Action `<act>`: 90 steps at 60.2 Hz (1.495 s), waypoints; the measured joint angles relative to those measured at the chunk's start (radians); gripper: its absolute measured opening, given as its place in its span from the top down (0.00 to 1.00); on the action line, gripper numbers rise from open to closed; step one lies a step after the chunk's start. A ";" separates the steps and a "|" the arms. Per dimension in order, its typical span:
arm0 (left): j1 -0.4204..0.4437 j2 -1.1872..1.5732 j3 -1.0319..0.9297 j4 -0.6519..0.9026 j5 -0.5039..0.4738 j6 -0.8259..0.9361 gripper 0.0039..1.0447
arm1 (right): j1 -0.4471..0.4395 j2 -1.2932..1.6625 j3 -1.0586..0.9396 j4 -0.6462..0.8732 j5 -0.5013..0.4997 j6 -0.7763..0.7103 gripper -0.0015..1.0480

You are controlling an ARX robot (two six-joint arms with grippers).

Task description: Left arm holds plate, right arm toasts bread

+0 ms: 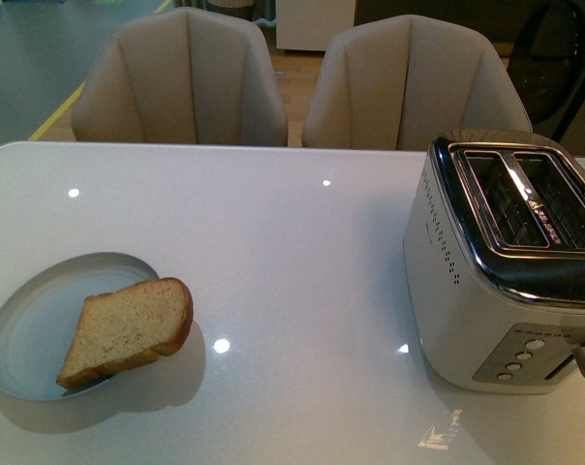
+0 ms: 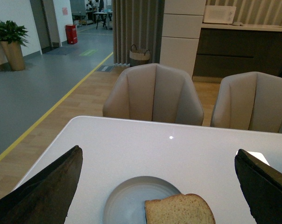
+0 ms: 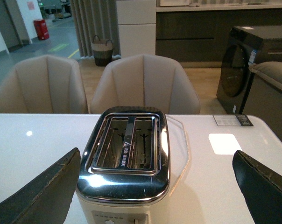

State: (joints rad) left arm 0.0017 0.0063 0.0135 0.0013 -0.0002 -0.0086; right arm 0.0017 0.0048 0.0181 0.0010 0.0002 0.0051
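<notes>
The slice of brown bread (image 1: 128, 329) lies on the pale blue-grey plate (image 1: 26, 334) at the table's front left, overhanging its right rim. Both also show in the left wrist view: bread (image 2: 179, 211), plate (image 2: 127, 200). My left gripper (image 2: 159, 186) is open, its black fingers (image 2: 47, 191) wide apart, pulled back from and above the plate. My right gripper (image 3: 155, 186) is open above the near end of the cream and chrome toaster (image 3: 127, 158), whose two slots are empty. The toaster stands at the front right (image 1: 506, 271). Neither gripper shows in the front view.
The white glossy table (image 1: 292, 252) carries the plate and the toaster. Two beige chairs (image 1: 181, 82) stand behind its far edge. A white light reflection shows on the table right of the toaster.
</notes>
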 joint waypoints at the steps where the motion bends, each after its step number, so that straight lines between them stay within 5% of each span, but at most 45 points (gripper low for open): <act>1: 0.000 0.000 0.000 0.000 0.000 0.000 0.07 | 0.000 0.000 0.000 0.000 0.000 0.000 0.09; 26: 0.000 0.000 0.000 0.000 0.000 0.000 0.07 | 0.000 0.000 0.000 0.000 0.000 0.000 0.09; 31: 0.060 0.179 0.120 -0.303 0.238 -0.050 0.07 | 0.000 0.000 0.000 0.000 -0.002 0.000 0.09; 38: 0.064 0.299 0.146 -0.351 0.280 -0.076 0.07 | 0.000 0.000 0.000 0.000 0.000 0.000 0.09; 49: 0.099 0.491 0.182 -0.169 0.319 -0.083 0.07 | 0.000 0.000 0.000 0.000 0.000 0.000 0.09; 58: 0.163 0.956 0.267 0.205 0.329 -0.063 0.07 | 0.000 0.000 0.000 0.000 0.000 0.000 0.09; 65: 0.211 1.234 0.346 0.349 0.321 -0.032 0.07 | 0.000 0.000 0.000 0.000 0.000 0.000 0.09; 90: 0.333 1.928 0.629 0.449 0.314 0.034 0.07 | 0.000 0.000 0.000 0.000 0.000 0.000 0.09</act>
State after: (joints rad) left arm 0.3347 1.9339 0.6430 0.4500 0.3141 0.0250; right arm 0.0017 0.0048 0.0181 0.0010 0.0002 0.0048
